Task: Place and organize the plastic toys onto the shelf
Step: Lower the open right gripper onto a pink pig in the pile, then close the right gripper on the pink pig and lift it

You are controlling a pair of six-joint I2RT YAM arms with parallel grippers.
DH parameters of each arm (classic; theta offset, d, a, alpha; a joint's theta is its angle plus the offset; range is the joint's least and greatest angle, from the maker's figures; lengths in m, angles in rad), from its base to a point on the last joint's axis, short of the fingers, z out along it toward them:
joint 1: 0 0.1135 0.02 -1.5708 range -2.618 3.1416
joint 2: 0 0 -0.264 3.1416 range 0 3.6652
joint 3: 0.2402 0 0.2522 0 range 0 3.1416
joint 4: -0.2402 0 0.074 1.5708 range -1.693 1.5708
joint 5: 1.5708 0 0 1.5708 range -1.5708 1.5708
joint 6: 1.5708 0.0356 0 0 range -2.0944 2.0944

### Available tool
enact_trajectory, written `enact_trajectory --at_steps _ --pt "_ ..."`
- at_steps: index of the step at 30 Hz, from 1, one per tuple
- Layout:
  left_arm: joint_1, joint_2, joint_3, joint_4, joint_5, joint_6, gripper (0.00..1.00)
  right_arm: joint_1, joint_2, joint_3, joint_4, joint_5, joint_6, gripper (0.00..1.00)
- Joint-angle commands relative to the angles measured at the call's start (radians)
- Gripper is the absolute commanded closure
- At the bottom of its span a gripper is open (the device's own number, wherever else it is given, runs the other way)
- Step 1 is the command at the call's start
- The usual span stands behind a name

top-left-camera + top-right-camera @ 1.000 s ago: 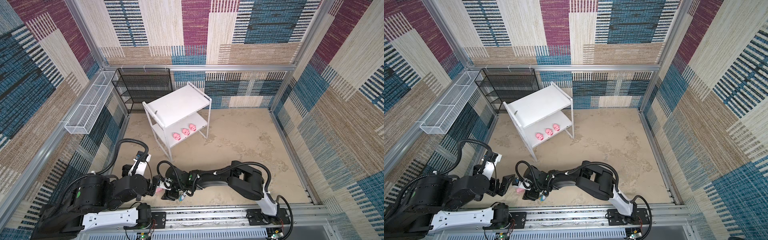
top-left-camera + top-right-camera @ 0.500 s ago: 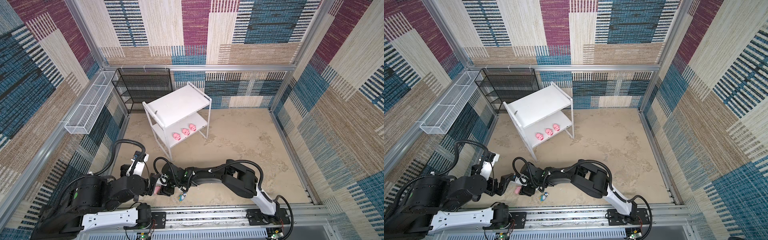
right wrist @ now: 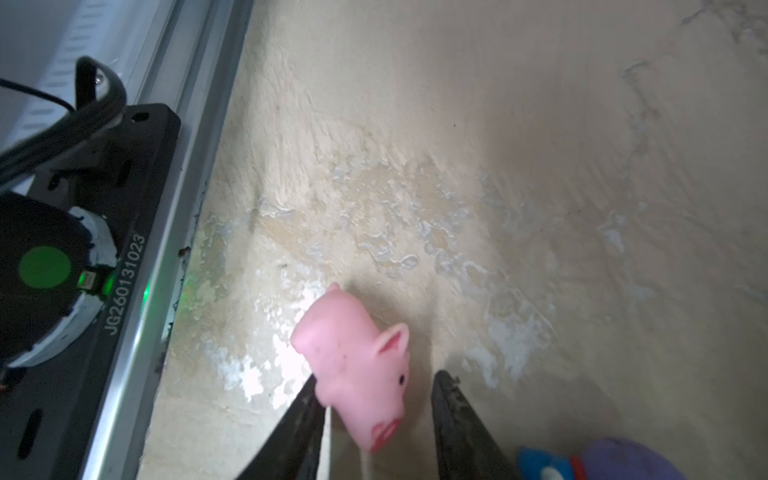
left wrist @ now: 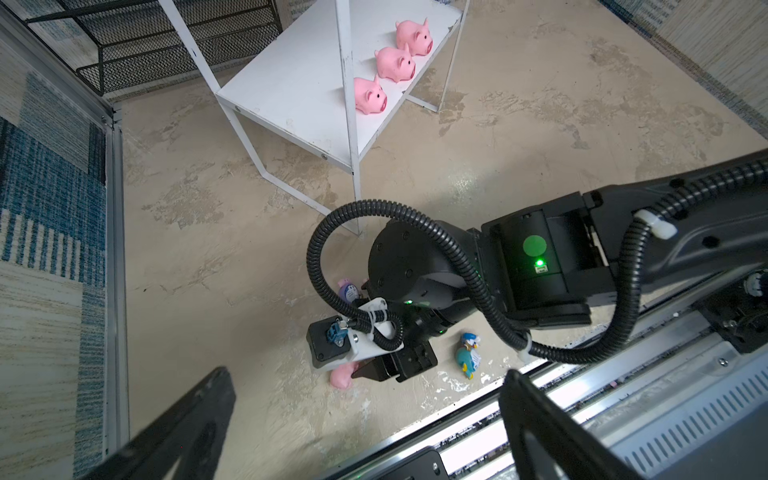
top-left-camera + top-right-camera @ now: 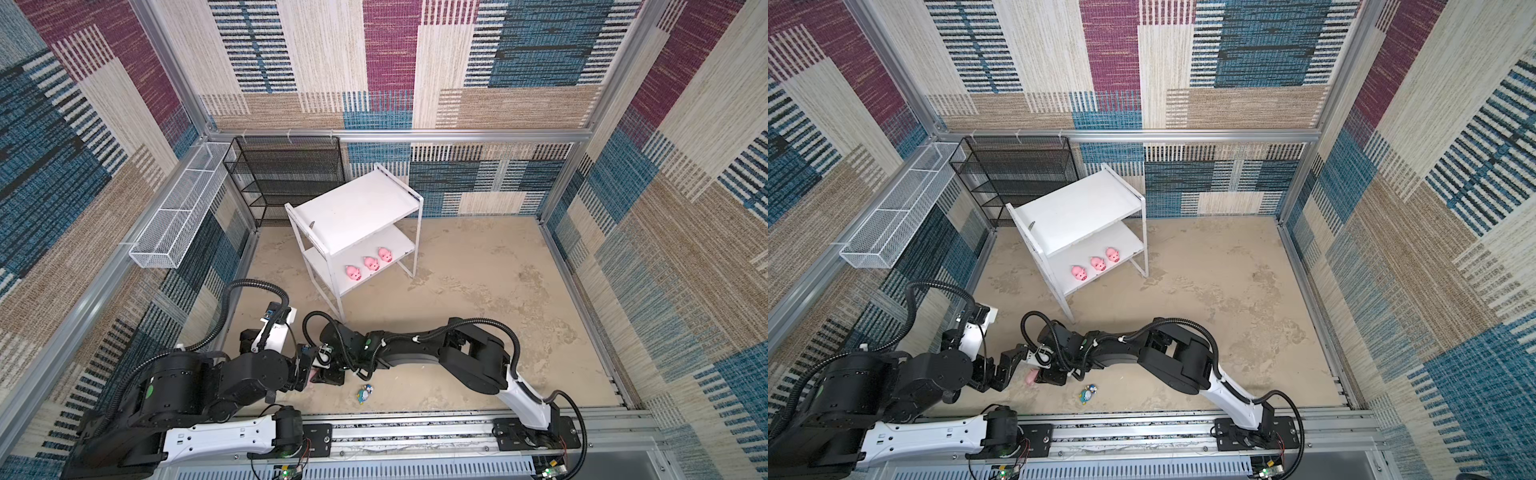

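1. My right gripper [image 3: 376,378] straddles the fourth pig [image 3: 353,365] on the floor by the front rail. One finger touches it, while a gap remains on the other side.
2. Closing off-centre like this could squirt the glossy pig sideways.
3. My left gripper [image 4: 365,436] hangs wide and empty close by, so the arms could knock together.
4. Three pigs [image 5: 371,263] stand on the shelf's [image 5: 357,212] lower board.
5. A second ago my right jaws stood wider, and the arm has since stretched further left.
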Motion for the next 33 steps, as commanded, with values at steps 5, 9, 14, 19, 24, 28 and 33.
enact_trajectory --at_steps 5,9,14,19,24,28,33 --pt "0.001 0.001 -0.001 0.002 -0.042 0.013 0.01 0.000 -0.044 -0.031 0.062 -0.023 -0.013 0.69" --pt "0.001 0.000 -0.002 0.002 -0.041 0.015 0.01 0.000 -0.069 -0.045 0.070 -0.029 -0.001 0.71" --pt "0.001 -0.003 0.016 0.002 -0.047 0.036 0.01 -0.006 -0.140 -0.122 0.127 -0.034 0.027 0.73" --pt "0.001 -0.019 0.013 0.001 -0.051 0.036 0.01 -0.006 -0.157 -0.146 0.140 -0.023 0.037 0.77" --pt "0.001 -0.024 0.009 0.002 -0.052 0.031 0.01 -0.008 -0.158 -0.144 0.133 -0.048 0.037 0.70" --pt "0.001 -0.024 0.005 0.002 -0.051 0.025 0.01 -0.007 -0.123 -0.116 0.126 -0.066 0.047 0.51" --pt "0.001 -0.026 0.000 0.003 -0.052 0.025 0.01 -0.008 -0.067 -0.058 0.110 -0.070 0.050 0.43"
